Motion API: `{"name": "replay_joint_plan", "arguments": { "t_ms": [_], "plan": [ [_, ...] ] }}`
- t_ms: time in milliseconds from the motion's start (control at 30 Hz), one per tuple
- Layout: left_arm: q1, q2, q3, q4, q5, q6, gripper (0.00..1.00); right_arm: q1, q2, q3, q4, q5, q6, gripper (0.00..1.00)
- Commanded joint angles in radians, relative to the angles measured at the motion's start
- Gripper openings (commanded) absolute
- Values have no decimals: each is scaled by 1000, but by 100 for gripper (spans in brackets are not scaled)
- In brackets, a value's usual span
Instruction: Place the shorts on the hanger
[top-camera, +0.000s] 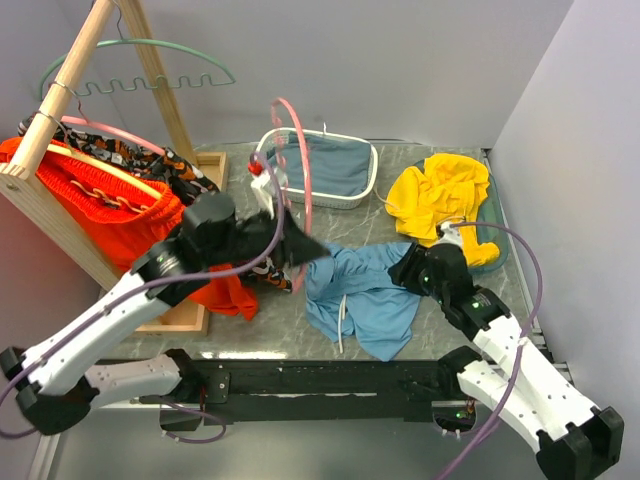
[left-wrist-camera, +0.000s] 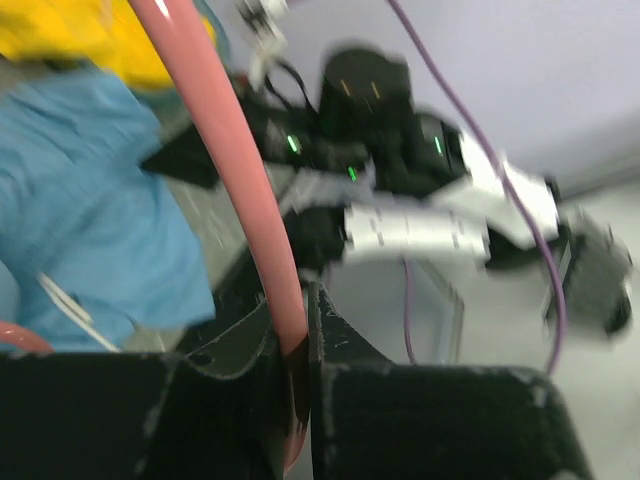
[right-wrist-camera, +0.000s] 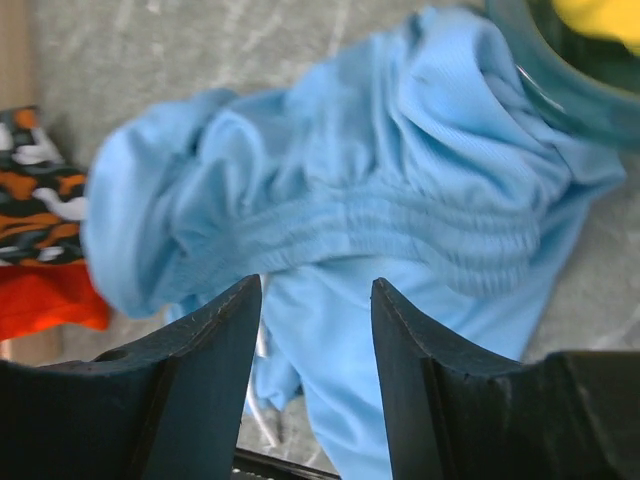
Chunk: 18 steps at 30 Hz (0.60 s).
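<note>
Probably the soft, limp shorts (top-camera: 365, 290) were best taken at the waistband (right-wrist-camera: 420, 240), 12 o'clock of the spread right gripper (right-wrist-camera: 315, 300), while the left gripper (left-wrist-camera: 305, 310) pinched the hanger (left-wrist-camera: 235, 150).

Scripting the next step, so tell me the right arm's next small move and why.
Probably lower the right end effector onto the gathered waistband of the shorts and close. Its jaws stand open over that band, while the left end effector is shut on the pink hanger.
</note>
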Motion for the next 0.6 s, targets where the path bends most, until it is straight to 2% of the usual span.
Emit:
{"name": "replay_joint_plan", "arguments": {
  "t_ms": [0, 100, 233, 367, 567],
  "plan": [
    [-9, -117, -108, 5, 284, 71, 1, 59, -58, -24, -86, 196, 105, 55],
    [-11, -174, -190, 6, 381, 73, 1, 67, -119, -39, -142, 228, 140, 55],
    [-29, -225, -295, 49, 485, 41, 1, 67, -148, -48, -218, 299, 198, 62],
    [-74, -271, -376, 101, 535, 7, 1, 64, -142, -79, -184, 322, 266, 64],
    [-150, -350, -482, 156, 549, -50, 1, 63, -86, -131, -42, 377, 263, 66]
  ]
}}
